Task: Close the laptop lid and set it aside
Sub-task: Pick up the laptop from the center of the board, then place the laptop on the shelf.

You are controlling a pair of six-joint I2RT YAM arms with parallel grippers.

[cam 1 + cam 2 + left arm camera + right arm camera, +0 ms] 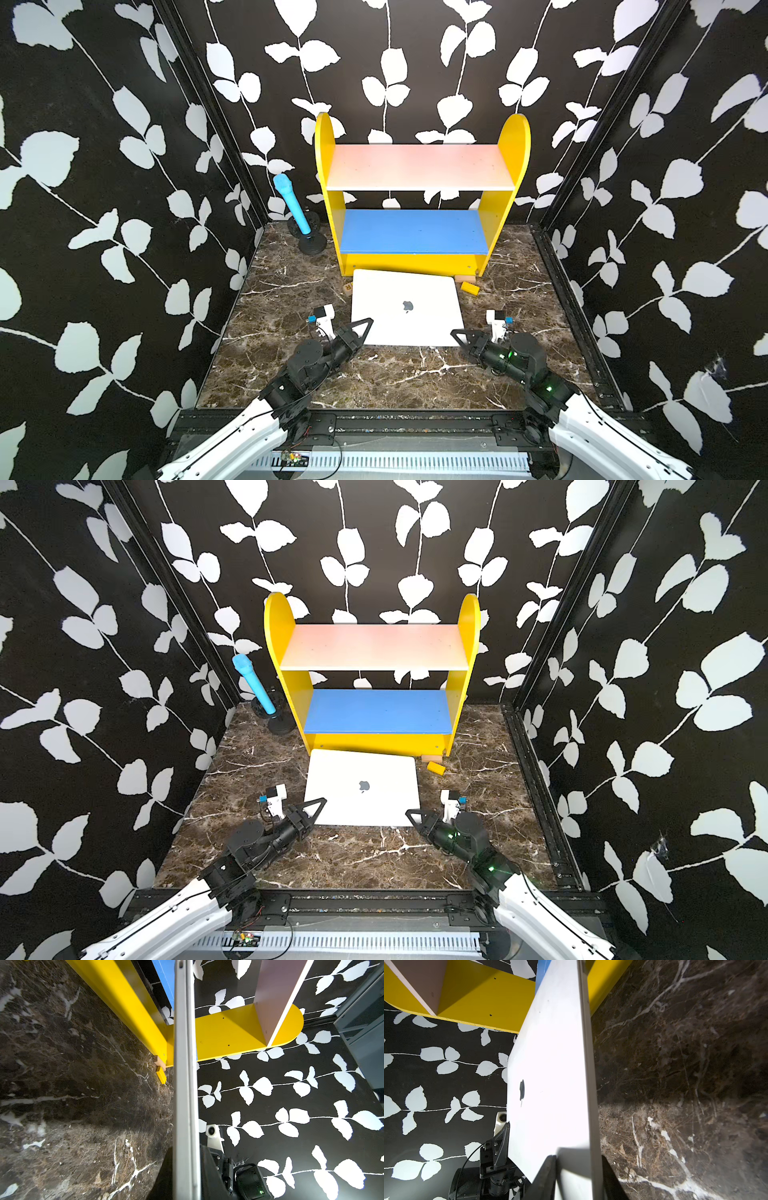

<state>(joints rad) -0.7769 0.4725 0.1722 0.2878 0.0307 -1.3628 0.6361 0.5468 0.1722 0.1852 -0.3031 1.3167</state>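
Closing looks done: the lid (550, 1059) is flat down, logo up, and the laptop (405, 309) is held up lower-centre in both top views above the marble table (395, 378), right by the yellow shelf unit (332, 216), so setting it aside is what's left, I reckon. The left claw (368, 324) is pinched narrow on its lower-left corner, and the right claw (455, 333) straddles the lower-right corner, though I can't tell if it's actually gripping. Count: one laptop, two claws, one shelf unit with two boards, one blue mic (293, 203), one small yellow block (470, 288).
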